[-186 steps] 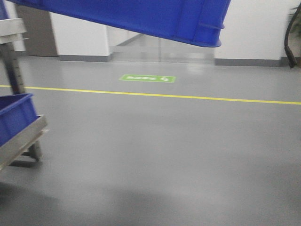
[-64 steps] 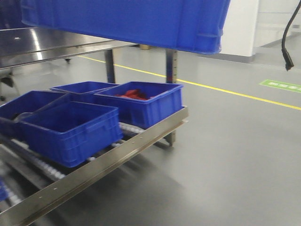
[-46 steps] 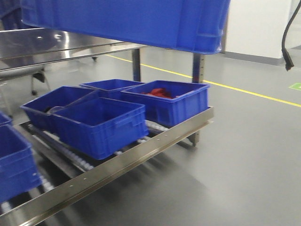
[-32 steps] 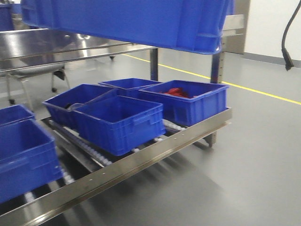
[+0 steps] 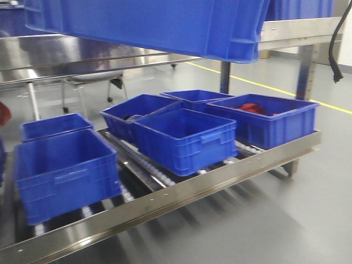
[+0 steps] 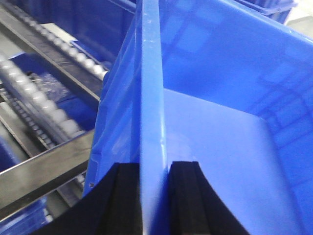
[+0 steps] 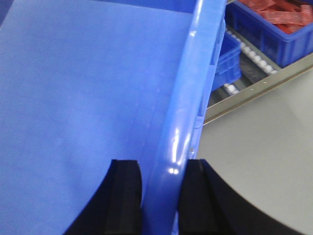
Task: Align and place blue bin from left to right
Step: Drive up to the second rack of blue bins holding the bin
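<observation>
A stainless-steel roller rack (image 5: pixel 181 192) is stood on a grey floor (image 5: pixel 286 225). Its white roller tracks (image 6: pixel 34 103) are seen to the left of the left gripper (image 6: pixel 154 166) and lower than it. Several blue bins (image 5: pixel 187 140) are borne on these rollers. One bin of red items (image 7: pixel 276 19) is seen ahead and to the right of the right gripper (image 7: pixel 160 164), with a neighbouring bin (image 7: pixel 227 56) just beside it, nearer that gripper. The rack's front rail (image 7: pixel 259 90) is seen below them.

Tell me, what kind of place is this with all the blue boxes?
Probably a factory or warehouse: a steel roller rack holds blue storage bins, and a yellow line marks the grey floor.
</observation>
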Robot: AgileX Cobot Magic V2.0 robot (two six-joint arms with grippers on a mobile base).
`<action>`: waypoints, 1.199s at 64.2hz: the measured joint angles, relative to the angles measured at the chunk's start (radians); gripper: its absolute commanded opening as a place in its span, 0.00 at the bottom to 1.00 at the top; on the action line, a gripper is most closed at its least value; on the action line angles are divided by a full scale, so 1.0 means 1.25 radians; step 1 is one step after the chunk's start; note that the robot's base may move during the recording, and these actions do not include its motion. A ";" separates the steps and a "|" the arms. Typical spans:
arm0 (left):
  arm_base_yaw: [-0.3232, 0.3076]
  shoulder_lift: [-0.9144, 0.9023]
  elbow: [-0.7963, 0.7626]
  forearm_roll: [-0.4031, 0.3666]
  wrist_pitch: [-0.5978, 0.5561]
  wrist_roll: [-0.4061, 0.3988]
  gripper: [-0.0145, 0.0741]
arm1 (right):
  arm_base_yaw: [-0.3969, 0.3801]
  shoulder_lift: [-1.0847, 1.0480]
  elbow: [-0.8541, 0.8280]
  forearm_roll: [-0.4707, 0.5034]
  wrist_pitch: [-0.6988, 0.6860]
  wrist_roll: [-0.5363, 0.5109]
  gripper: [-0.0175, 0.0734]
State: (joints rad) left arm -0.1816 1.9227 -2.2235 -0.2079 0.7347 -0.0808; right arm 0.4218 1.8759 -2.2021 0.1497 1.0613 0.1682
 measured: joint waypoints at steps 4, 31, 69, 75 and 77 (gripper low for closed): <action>0.000 0.000 0.000 0.000 0.000 0.000 0.04 | 0.000 0.000 0.000 0.000 0.000 0.000 0.03; 0.000 0.000 0.000 0.000 0.000 0.000 0.04 | 0.000 0.000 0.000 0.000 0.000 0.001 0.03; 0.000 0.000 0.000 0.000 0.000 0.000 0.04 | 0.000 0.000 0.000 0.000 0.000 0.000 0.03; 0.000 0.000 0.000 0.000 0.000 0.000 0.04 | 0.000 0.000 0.000 0.000 0.000 0.000 0.03; 0.000 0.000 0.000 0.000 0.000 0.000 0.04 | 0.000 0.000 0.000 0.000 0.000 0.000 0.03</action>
State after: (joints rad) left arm -0.1816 1.9227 -2.2235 -0.2079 0.7347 -0.0808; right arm 0.4218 1.8759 -2.2021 0.1497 1.0613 0.1683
